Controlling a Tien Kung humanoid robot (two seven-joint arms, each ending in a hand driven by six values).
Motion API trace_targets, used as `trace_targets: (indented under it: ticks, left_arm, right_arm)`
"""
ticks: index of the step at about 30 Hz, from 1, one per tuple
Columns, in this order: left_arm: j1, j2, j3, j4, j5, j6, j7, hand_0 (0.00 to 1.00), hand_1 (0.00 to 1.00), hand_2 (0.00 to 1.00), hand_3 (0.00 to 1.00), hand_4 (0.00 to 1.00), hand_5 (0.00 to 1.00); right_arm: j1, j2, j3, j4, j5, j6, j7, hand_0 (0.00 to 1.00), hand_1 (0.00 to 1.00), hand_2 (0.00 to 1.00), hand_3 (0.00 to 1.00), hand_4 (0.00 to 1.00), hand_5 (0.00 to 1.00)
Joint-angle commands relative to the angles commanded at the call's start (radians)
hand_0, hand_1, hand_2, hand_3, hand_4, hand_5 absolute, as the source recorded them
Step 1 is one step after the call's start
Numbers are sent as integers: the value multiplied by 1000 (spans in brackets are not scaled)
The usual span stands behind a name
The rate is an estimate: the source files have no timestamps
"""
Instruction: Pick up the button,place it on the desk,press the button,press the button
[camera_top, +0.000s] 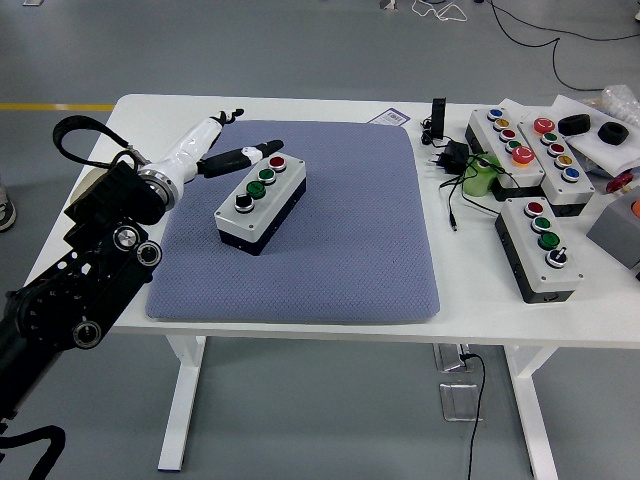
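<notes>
The left hand (243, 155), open and holding nothing, hovered beside the button box (261, 201) mid-mat (300, 280); moving to its black-knob end apparently came next.

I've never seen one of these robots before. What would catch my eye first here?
Probably the black robot arm reaching in from the left, its left hand stretched toward a button box with red, green and black buttons. That box sits on a grey-blue mat in the middle of the white table. More button boxes cluster at the table's right.

left arm (70, 280): cut off lower-left | grey box (622, 235): cut off right
</notes>
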Motion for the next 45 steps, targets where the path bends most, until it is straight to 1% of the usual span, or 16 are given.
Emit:
trace_targets:
  ticks: [3, 4, 5, 9, 12, 15, 18, 22, 23, 28, 29, 34, 35, 40, 41, 45]
  left_arm:
    - [-21, -17, 34, 33, 37, 17, 15, 998, 998, 998, 998, 998, 735]
    - [-31, -26, 51, 51, 45, 38, 25, 998, 998, 998, 998, 998, 735]
    - [-39, -35, 65, 66, 46, 58, 33, 998, 998, 998, 998, 998, 683]
    - [-67, -65, 109, 125, 44, 130, 69, 998, 998, 998, 998, 998, 683]
    - [-85, -86, 144, 173, 33, 139, 99, 998, 998, 998, 998, 998, 685]
    - [-91, -103, 180, 205, 26, 116, 144, 998, 998, 998, 998, 998, 685]
    - [-92, -118, 217, 237, 16, 134, 183, 998, 998, 998, 998, 998, 682]
    - [-104, -121, 254, 286, 7, 192, 227, 998, 998, 998, 998, 998, 682]
    - [-107, -121, 259, 296, 5, 206, 236, 972, 998, 998, 998, 998, 642]
    - [-121, -121, 273, 344, 10, 273, 239, 972, 998, 998, 998, 998, 642]
    - [-123, -121, 274, 352, 12, 280, 239, 927, 998, 998, 998, 998, 571]
    - [-135, -121, 290, 391, 3, 284, 239, 927, 998, 998, 998, 998, 571]
    - [-140, -121, 295, 402, -1, 284, 239, 904, 998, 998, 998, 998, 483]
    - [-160, -121, 330, 433, -25, 267, 239, 904, 998, 998, 998, 998, 483]
    - [-163, -121, 338, 435, -26, 262, 239, 844, 998, 998, 998, 998, 382]
    - [-177, -121, 381, 449, -44, 233, 239, 844, 998, 998, 998, 998, 382]
  right_arm:
    - [-1, 0, 1, 0, -2, 0, -1, 650, 564, 597, 636, 242, 257]
    - [-1, -1, -1, 0, -1, 0, -1, 650, 564, 597, 636, 242, 257]
    - [-2, -1, -1, 0, -1, 0, 0, 650, 564, 598, 636, 242, 257]
    - [-6, -3, -1, 0, -4, 1, -1, 650, 564, 598, 636, 242, 257]
    - [-9, -4, 0, 0, -9, 2, -2, 650, 564, 597, 636, 242, 257]
    - [-12, -6, 1, 0, -14, 3, -3, 650, 564, 597, 636, 242, 257]
    - [-14, -6, 1, 0, -16, 3, -4, 650, 564, 597, 636, 243, 256]
    - [-16, -7, 2, 0, -20, 3, -4, 650, 564, 597, 636, 243, 256]
    - [-16, -7, 2, 0, -20, 3, -4, 650, 564, 598, 636, 243, 256]
    - [-17, -8, 3, 0, -23, 4, -2, 650, 564, 598, 636, 243, 256]
    - [-17, -9, 3, 0, -23, 4, -2, 650, 565, 597, 636, 243, 256]
    - [-15, -9, 2, 0, -25, 5, -1, 650, 565, 597, 636, 243, 256]
    - [-15, -9, 2, 0, -25, 5, -1, 650, 565, 597, 636, 244, 255]
    - [-13, -9, 5, 0, -29, 5, 0, 650, 565, 597, 636, 244, 255]
    - [-13, -9, 6, 0, -30, 5, 0, 650, 565, 597, 636, 246, 253]
    - [-12, -9, 8, 0, -32, 5, 0, 650, 565, 597, 636, 246, 253]
